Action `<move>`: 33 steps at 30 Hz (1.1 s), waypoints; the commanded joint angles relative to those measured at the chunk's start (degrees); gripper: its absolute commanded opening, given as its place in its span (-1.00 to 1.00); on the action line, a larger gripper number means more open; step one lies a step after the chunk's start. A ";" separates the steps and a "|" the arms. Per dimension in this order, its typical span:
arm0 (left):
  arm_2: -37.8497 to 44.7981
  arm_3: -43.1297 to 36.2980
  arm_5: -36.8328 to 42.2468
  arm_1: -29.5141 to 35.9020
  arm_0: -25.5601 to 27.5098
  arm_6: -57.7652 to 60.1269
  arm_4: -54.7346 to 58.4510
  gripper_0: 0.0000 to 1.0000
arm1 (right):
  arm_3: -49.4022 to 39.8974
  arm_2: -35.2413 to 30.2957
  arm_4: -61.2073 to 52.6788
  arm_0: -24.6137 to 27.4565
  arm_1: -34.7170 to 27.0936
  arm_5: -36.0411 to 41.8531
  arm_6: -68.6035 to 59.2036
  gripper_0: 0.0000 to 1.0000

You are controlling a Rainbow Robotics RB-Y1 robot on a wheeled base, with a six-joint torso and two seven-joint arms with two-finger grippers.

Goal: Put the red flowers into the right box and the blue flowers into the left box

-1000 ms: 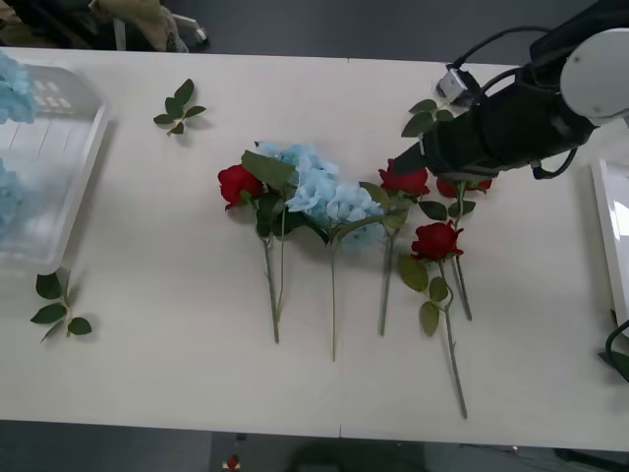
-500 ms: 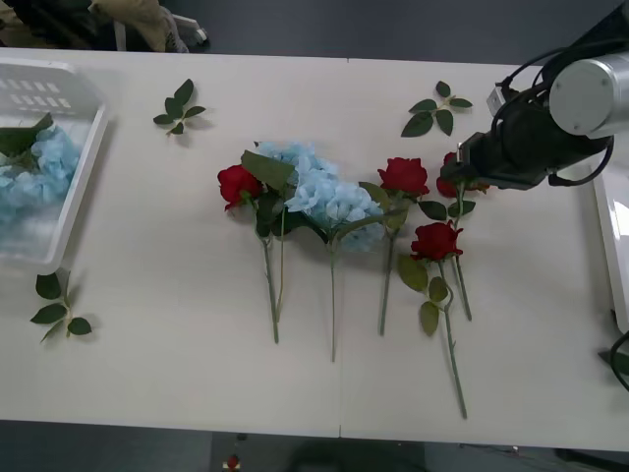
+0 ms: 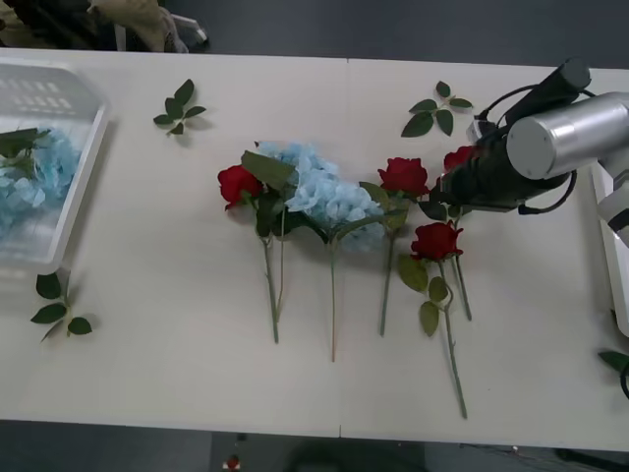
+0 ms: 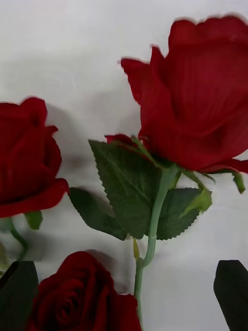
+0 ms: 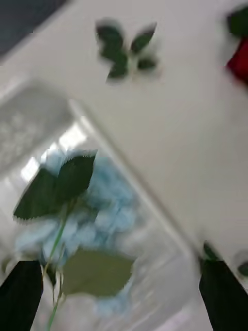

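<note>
Right claw [image 3: 444,187] lower; red flowers [image 3: 404,176] stems-toward-robot.

We see the white tabletop [image 3: 177,236] evenly and brightly lit from above, with soft, short shadows under the red flowers [image 4: 196,98]. The left wrist view is smeared by blur, the blue flowers [image 5: 98,207] and left box [image 5: 170,258] indistinct.

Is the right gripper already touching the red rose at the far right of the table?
Cannot tell. In the front view the right gripper overlaps that rose; the right wrist view shows no contact.
</note>
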 commanded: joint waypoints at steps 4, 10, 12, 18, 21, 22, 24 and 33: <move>-0.84 -9.70 0.67 -6.08 -0.57 13.90 12.81 0.77 | 1.10 2.99 1.78 -2.53 -0.39 -3.74 0.43 1.00; -3.22 -21.21 -4.69 -18.64 6.99 15.57 8.06 0.77 | 4.88 3.16 1.34 -2.53 1.11 -8.22 1.04 1.00; -4.97 -25.52 -6.36 -22.07 9.62 18.12 4.63 0.77 | 5.76 3.16 1.25 -2.53 1.63 -9.10 1.04 1.00; -11.13 -39.49 -6.98 -29.28 14.63 33.06 -11.01 0.76 | 8.13 3.16 0.90 -2.53 2.34 -11.91 1.31 0.35; -16.75 -43.62 -6.98 -30.69 15.86 41.76 -19.63 0.76 | 8.13 3.25 0.73 -2.53 2.34 -12.00 1.48 -0.33; -18.42 -43.97 -6.89 -30.86 15.86 44.22 -21.38 0.76 | 8.13 3.25 0.64 -2.53 2.34 -12.00 1.48 -0.45; -22.20 -44.15 -7.24 -30.95 15.77 49.58 -25.60 0.76 | 8.13 3.16 0.64 -2.44 2.43 -12.26 1.57 -0.67; -34.51 -42.92 -7.85 -31.92 12.08 66.37 -41.60 0.77 | 8.74 3.16 0.55 -2.44 1.99 -13.49 2.36 -1.00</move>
